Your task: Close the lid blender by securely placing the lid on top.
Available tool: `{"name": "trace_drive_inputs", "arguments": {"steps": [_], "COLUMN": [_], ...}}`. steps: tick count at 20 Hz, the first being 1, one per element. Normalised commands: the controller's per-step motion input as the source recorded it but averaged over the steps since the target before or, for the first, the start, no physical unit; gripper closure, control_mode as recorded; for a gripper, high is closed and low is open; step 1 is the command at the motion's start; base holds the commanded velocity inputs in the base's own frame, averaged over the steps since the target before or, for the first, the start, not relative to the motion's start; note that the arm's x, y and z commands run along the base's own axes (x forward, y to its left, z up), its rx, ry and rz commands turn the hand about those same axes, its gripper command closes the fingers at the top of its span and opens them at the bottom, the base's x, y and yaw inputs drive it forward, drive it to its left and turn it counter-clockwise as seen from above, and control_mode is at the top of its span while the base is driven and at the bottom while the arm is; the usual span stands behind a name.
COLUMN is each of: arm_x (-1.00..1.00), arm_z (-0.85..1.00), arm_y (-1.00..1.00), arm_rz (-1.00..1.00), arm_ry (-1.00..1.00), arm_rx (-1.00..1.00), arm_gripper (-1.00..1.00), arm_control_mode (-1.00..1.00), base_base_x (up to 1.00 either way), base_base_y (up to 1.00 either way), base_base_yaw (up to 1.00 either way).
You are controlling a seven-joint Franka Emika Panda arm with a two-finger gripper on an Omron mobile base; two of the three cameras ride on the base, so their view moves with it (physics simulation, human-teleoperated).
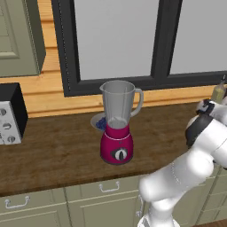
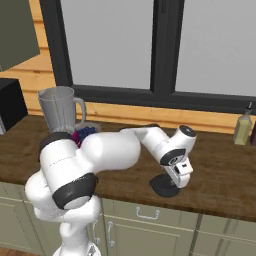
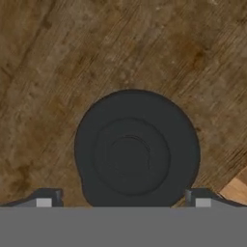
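While the lid point(image 3: 136, 152) lies flat on the desk point(image 3: 72, 58), tool point(image 3: 123, 198) hangs right above it, fingers spread either side; blender point(image 1: 117, 123) open, well apart.

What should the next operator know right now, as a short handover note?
Gripper: open, poised straight above the lid, one fingertip on each side, nothing held.
Lid: flat on the wooden counter near its front edge, well to the right of the blender.
Blender: upright on the counter, jar open on top, in front of a plate with blue items.
Done: arm lined up over the lid.
Left: descend, grip the lid, carry it to the jar, seat it on the rim.
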Motion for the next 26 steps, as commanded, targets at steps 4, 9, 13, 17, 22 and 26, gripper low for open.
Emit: {"name": "trace_drive_inputs", "arguments": {"steps": [4, 9, 13, 17, 22, 26], "arm_x": [0.45, 0.18, 0.00, 0.00, 0.00, -0.11], "arm_z": [-0.64, -0.55, -0.12, -0.02, -0.08, -0.21], "arm_y": [-0.21, 0.02, 0.20, 0.28, 0.44, 0.51], "arm_rz": [0.00, 0.00, 0.00, 0.00, 0.00, 0.00], "arm_ry": [0.00, 0.00, 0.00, 0.01, 0.05, 0.05], "arm_rx": [0.04, 0.00, 0.00, 0.00, -0.05, -0.10], "arm_gripper": [-1.00, -1.00, -1.00, -1.00, -1.00, -1.00], "arm_control_mode": [-1.00, -1.00, -1.00, -1.00, -1.00, -1.00], "base_base_x": [0.00, 0.00, 0.00, 0.00, 0.00, 0.00], "base_base_y": [0.00, 0.00, 0.00, 0.00, 0.00, 0.00], "base_base_yaw": [0.00, 0.00, 0.00, 0.00, 0.00, 0.00]}}
